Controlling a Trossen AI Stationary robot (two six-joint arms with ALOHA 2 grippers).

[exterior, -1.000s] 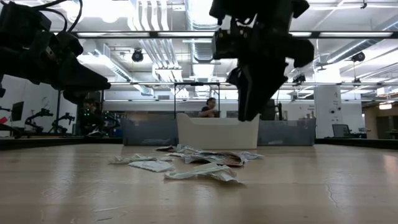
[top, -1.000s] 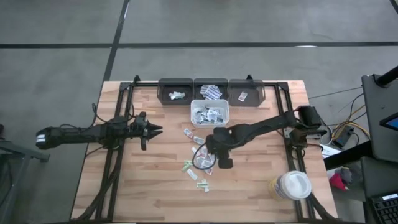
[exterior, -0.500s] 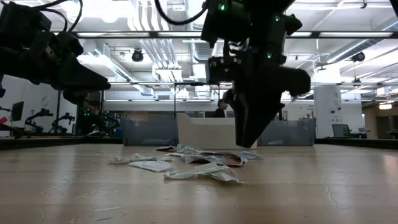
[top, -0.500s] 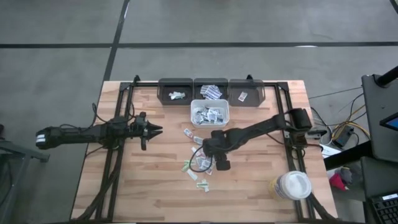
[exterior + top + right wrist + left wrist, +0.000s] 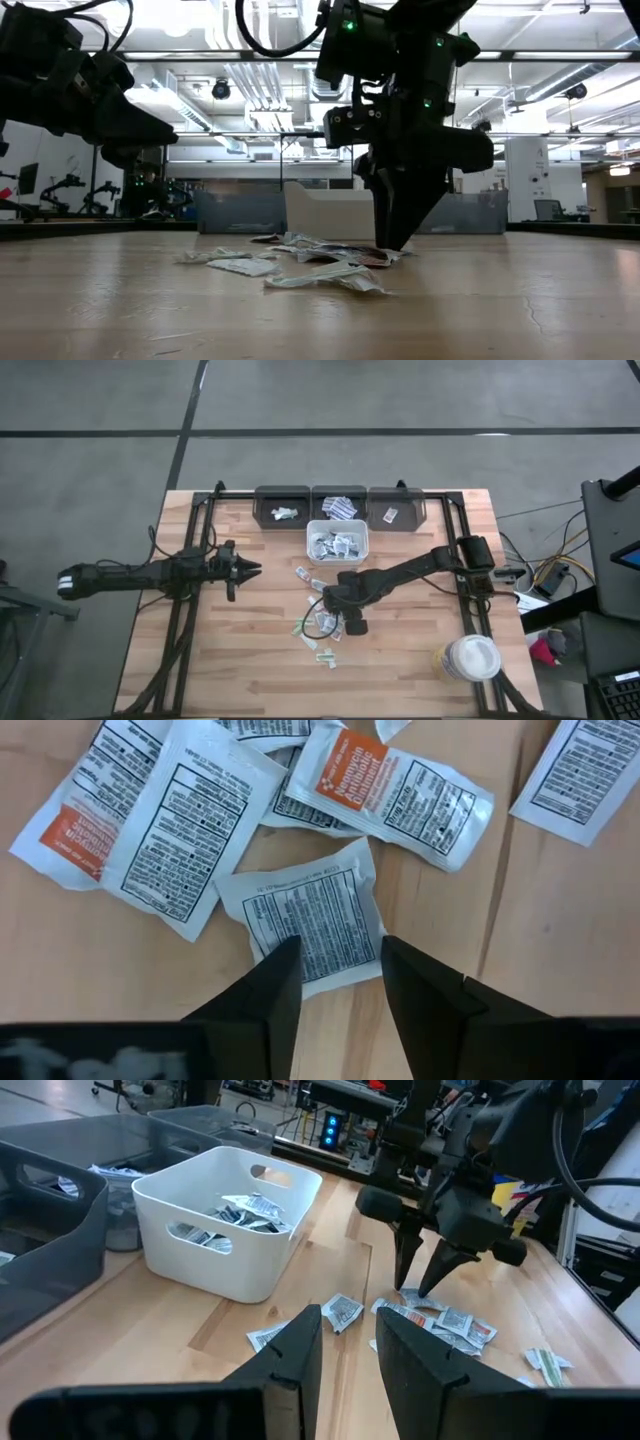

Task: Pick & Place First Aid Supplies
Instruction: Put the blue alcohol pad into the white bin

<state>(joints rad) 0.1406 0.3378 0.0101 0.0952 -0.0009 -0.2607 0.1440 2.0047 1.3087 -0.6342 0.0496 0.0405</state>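
Loose first aid supplies (image 5: 312,582), small white sachets with a few greenish ones (image 5: 300,626), lie flat on the wooden table's middle. My right gripper (image 5: 340,982) points down over this heap, open. Its two fingers stand at the near edge of a white square sachet (image 5: 310,925) that lies flat on the wood. The low view shows its fingertips (image 5: 396,240) down at the level of the sachets. My left gripper (image 5: 248,568) waits at the table's left, level and open, with nothing between its fingers (image 5: 350,1350). My right gripper comes at the white square sachet from above, pointing down, with a fingertip (image 5: 275,970) over each side of the sachet's near edge (image 5: 330,975). Whether the tips touch the sachet, I cannot tell.
A white bin (image 5: 337,530) holding sachets stands just beyond the heap. Three dark bins (image 5: 283,492) (image 5: 338,490) (image 5: 396,492) line the far edge. A white round lidded tub (image 5: 470,658) stands at the near right. Bare wood lies toward the near edge.
My right gripper has come down onto the heap of sachets and shifted slightly toward the table's left. The sachets lie as before.
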